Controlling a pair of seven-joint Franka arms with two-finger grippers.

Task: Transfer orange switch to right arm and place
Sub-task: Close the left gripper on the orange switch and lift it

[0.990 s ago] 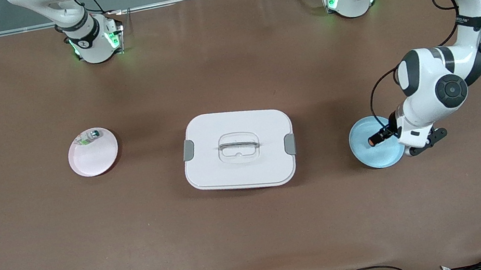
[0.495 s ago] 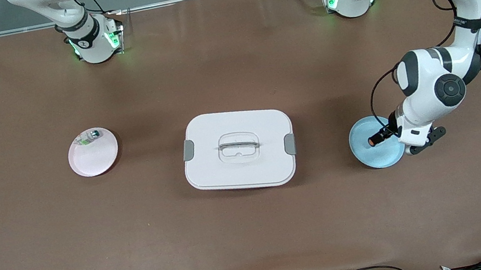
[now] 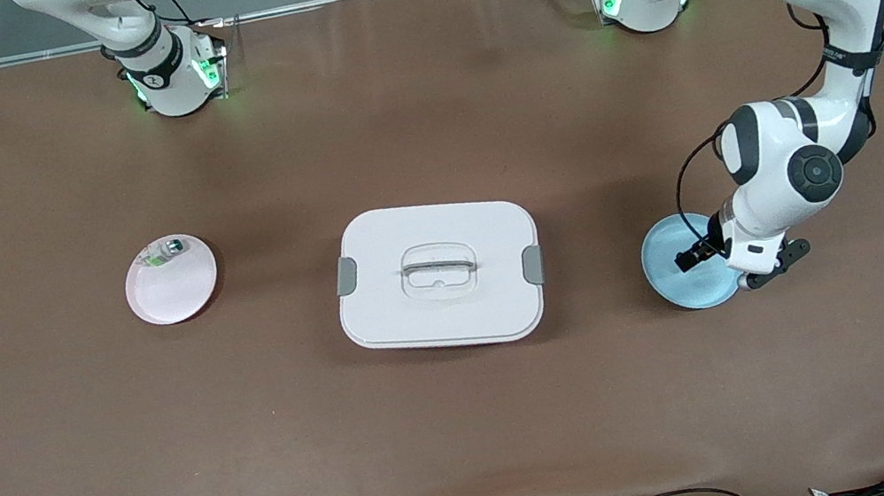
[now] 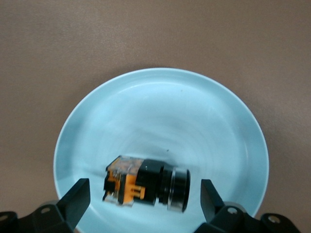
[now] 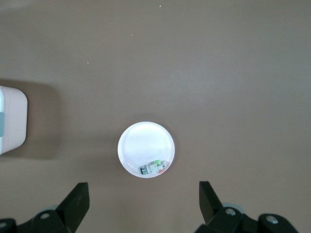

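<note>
Two plates (image 3: 695, 282) (image 3: 172, 284), one box (image 3: 439, 275), two switches (image 4: 146, 184) (image 3: 163, 252)

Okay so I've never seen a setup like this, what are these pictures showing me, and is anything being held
Two white robot arms stand at a brown table. One picture looks down from across the table; the other two come from cameras on each arm's wrist. The left gripper is open, low over a blue plate with the orange switch lying between its fingers, not gripped. The right gripper waits open, high over a pink plate holding a small clear-and-green piece. A white lidded box sits between the plates. Nothing is held.
</note>
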